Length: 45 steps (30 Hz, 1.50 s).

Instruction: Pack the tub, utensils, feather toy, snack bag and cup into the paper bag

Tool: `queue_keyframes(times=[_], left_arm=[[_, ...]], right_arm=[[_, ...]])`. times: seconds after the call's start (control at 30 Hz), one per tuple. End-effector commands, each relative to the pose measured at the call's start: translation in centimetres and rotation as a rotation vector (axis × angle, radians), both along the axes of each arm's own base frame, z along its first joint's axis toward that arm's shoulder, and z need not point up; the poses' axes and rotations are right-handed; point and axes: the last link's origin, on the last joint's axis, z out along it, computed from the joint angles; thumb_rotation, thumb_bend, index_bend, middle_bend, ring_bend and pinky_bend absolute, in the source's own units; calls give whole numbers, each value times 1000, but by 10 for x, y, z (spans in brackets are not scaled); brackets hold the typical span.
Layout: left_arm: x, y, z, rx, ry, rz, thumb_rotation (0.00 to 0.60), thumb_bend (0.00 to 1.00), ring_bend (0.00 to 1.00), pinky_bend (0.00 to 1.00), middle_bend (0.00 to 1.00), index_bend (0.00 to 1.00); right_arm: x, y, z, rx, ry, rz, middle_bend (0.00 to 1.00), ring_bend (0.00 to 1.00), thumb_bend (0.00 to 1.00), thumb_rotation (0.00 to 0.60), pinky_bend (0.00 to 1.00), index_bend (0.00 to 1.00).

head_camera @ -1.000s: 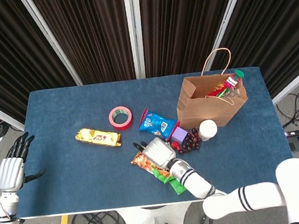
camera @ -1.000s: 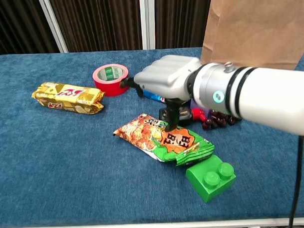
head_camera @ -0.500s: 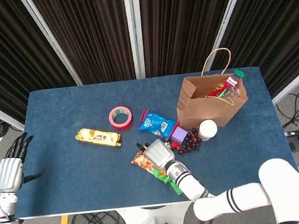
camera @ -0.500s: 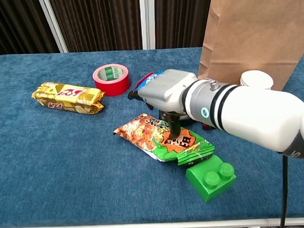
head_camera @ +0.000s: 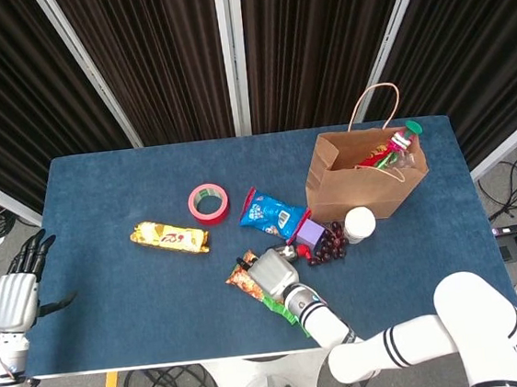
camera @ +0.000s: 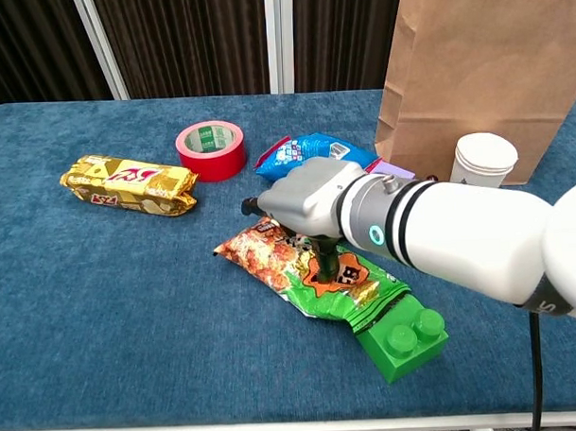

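The blue cloth-covered table (head_camera: 121,291) is carrying everything, and the tall brown paper bag (head_camera: 359,178) is standing open at its far right with red and green items showing inside; I am packing the rest into that bag. The orange and green foil snack bag (camera: 314,276) is lying flat in front of the bag and to its left, its long axis running diagonally, orange end pointing left and away from me, green end pointing toward the near edge. My right hand (camera: 311,200) is pressing down on the middle of it, dark fingertips (camera: 325,266) touching the foil from above; I cannot tell whether anything is actually being gripped. A green toy building block (camera: 401,339) is touching the snack bag's green end. A blue snack packet (head_camera: 270,213), a small purple block (head_camera: 311,234) and a cluster of dark red berries (head_camera: 330,244) are crowding between my hand and the bag. The white paper cup (head_camera: 359,224) is standing upright just before the bag. Farther left are a gold wrapped bar (head_camera: 169,237) and a red tape roll (head_camera: 208,203). My left hand (head_camera: 15,298) is hanging off the table's left edge, fingers spread, holding nothing.
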Motion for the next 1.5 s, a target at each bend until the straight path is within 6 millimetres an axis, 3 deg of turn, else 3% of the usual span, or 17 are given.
queue_keyframes(times=[0.03,0.47,0.6,0.77,0.97,1.23,1.37,1.5], left_arm=[[-1,0,1,3,-1,2,600,84,35,198,88,114],[-2,-1,3,6,-9,3,600,84,35,198,88,114],[-2,-1,4,8,-11,2,600,84,35,198,88,114],[-2,-1,4,7,-11,1,600,84,35,198,88,114],[-2,-1,4,8,-11,2,600,85,35,198,87,114],[0,0,5,10,-11,-2,600,84,35,198,87,114],[1,1,4,8,-10,-3,600,85,35,198,88,114],[2,1,3,4,-9,-5,600,84,35,198,87,114]], right_arm=[[0,1,-5,4,18,4,339,735,0,600,811,159],[3,0,-11,-47,-10,48,520,772,0,600,822,573],[4,-3,-7,-86,-35,69,605,773,71,600,822,693],[1,-6,-5,-115,-33,86,678,774,179,600,822,779],[5,-10,6,-157,-63,106,699,774,237,600,822,808],[38,-24,52,-276,-220,149,703,774,258,600,822,812],[61,-30,87,-354,-294,195,704,774,260,600,822,812],[88,-34,134,-471,-439,249,712,774,267,600,822,819]])
